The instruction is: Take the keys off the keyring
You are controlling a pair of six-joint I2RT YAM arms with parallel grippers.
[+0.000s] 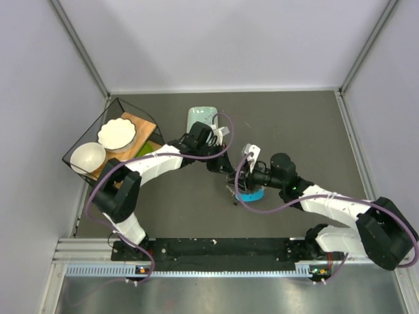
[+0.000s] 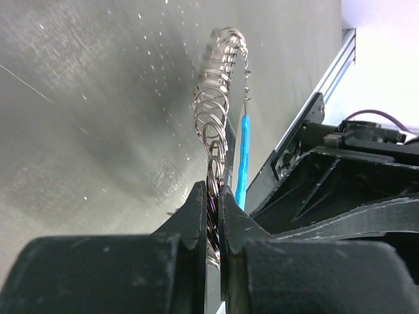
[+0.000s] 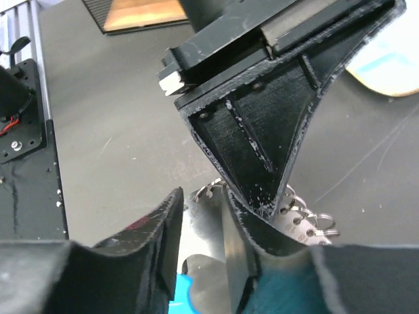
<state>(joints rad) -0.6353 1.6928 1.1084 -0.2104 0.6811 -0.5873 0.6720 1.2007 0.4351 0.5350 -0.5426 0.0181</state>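
Observation:
The keyring is a cluster of thin metal rings with a blue tag hanging edge-on beside it. My left gripper is shut on the lower end of the ring cluster and holds it above the table. In the right wrist view, a flat silvery key fills the gap between my right gripper's fingers, and the rings sit just behind the left finger that comes down from above. From above, both grippers meet at mid-table over the blue tag; left gripper, right gripper.
A pale green dish lies behind the left gripper. A black wire basket at the left holds a wooden board and two white bowls. Grey walls close in the dark table on three sides.

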